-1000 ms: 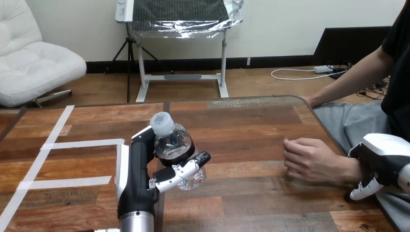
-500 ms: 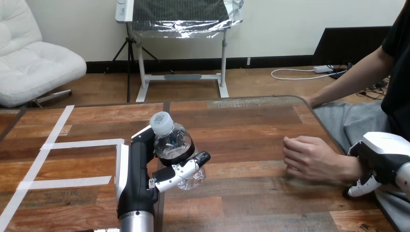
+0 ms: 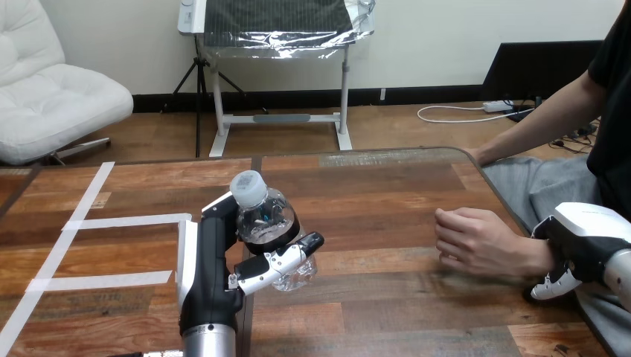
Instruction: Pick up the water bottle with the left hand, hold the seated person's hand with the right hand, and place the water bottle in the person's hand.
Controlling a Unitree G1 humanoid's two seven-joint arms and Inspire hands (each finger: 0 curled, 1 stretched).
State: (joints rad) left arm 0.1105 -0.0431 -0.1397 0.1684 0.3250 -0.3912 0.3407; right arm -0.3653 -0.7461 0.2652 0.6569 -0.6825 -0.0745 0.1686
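left hand [image 3: 210,266]: near, left of centre. Its fingers and thumb were curled round the water bottle in a side grip on the lower body.
water bottle [image 3: 266,222]: held in the left hand. Clear, with a white cap and a dark label band.
bottle axis: roughly upright, cap end far and tipped slightly left, base end near and right. Couldn't tell whether the base cleared the table [image 3: 387,193].
person's hand [image 3: 476,242]: on the right part of the table, loosely curled, low over the wood, palm not turned up.
right hand [image 3: 588,239]: at the near right edge, against the person's wrist. Couldn't tell whether it actually gripped the wrist.
key relation: the person's hand lay to the right of the bottle, well apart and at about the same depth, with bare wood between them. The right hand was the nearer one to the person's hand, and the left hand alone had the bottle.
step (judged): pick-up looked done. The carry to the right and the handover were not yet done.
next move needs (judged): a straight sideways carry to the right with the bottle kept upright. The person's hand would have to open first.
risk (judged): the base could catch on the table during the carry, or the bottle could arrive at a closed hand.
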